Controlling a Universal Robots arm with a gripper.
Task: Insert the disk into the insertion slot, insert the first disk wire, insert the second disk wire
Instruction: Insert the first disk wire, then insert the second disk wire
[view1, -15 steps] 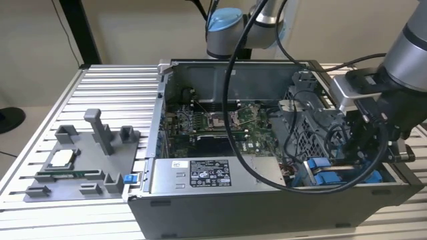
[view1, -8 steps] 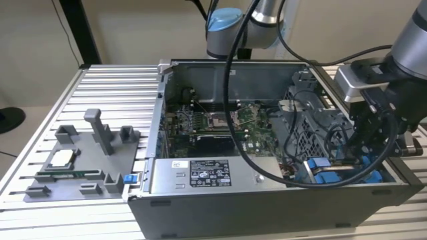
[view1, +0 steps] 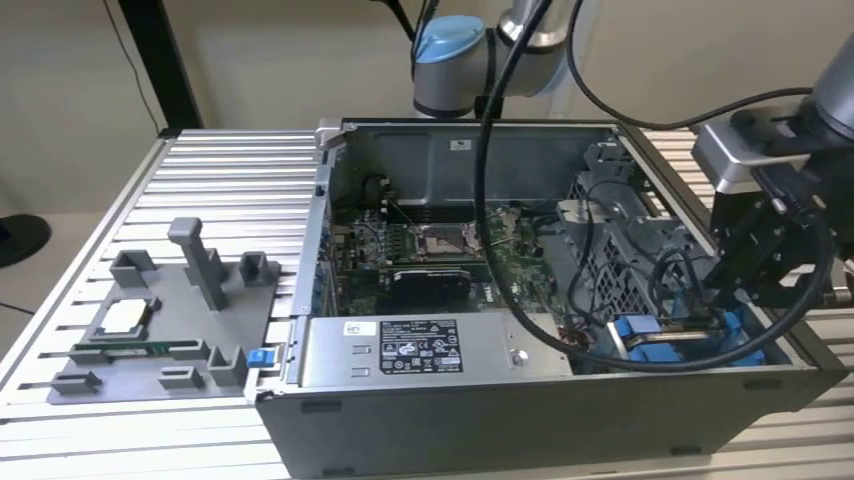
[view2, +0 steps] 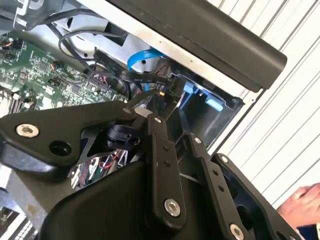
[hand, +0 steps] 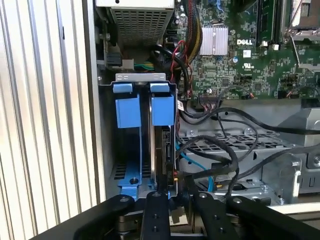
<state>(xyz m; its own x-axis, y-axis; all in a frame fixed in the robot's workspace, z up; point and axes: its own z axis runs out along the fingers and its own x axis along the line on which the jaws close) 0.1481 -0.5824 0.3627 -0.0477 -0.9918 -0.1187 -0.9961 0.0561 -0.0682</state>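
First wrist view, looks like first-wire step: disk (hand: 163, 150) already standing edge-on in slot (hand: 127, 112), gripper (hand: 176, 194) right at its end, can't tell if clamped on anything, calls for square lining-up.

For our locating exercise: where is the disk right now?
In the first wrist view the disk stands on edge in the insertion slot, beside the end effector; in the exterior view, that is the case's near corner on the exterior view's right.

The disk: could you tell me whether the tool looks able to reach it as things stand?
Probably yes: the tool sits close by the disk, which stands edge-on in the insertion slot, and the black cables lie beside it rather than across it.
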